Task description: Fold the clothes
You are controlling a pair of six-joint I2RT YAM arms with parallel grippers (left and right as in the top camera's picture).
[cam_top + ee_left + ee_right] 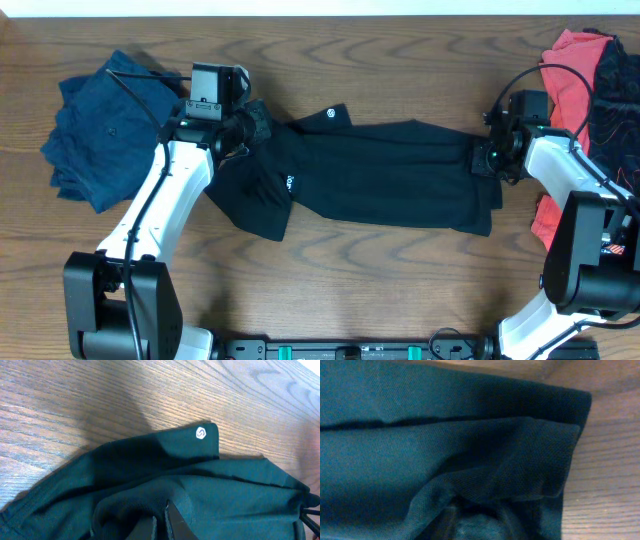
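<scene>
Black shorts (380,175) lie stretched across the middle of the table, with a small white logo (330,116) near their upper left. My left gripper (250,128) is shut on the shorts' left end; in the left wrist view the fingers (161,522) pinch a fold of black cloth (200,490). My right gripper (487,158) is at the shorts' right end. In the right wrist view black mesh cloth (445,440) fills most of the frame and bunches at the jaws (480,522), which seem closed on it.
A folded dark blue garment (100,125) lies at the far left. A red and black pile of clothes (590,110) sits at the right edge, behind my right arm. Bare wood shows along the front of the table (380,280).
</scene>
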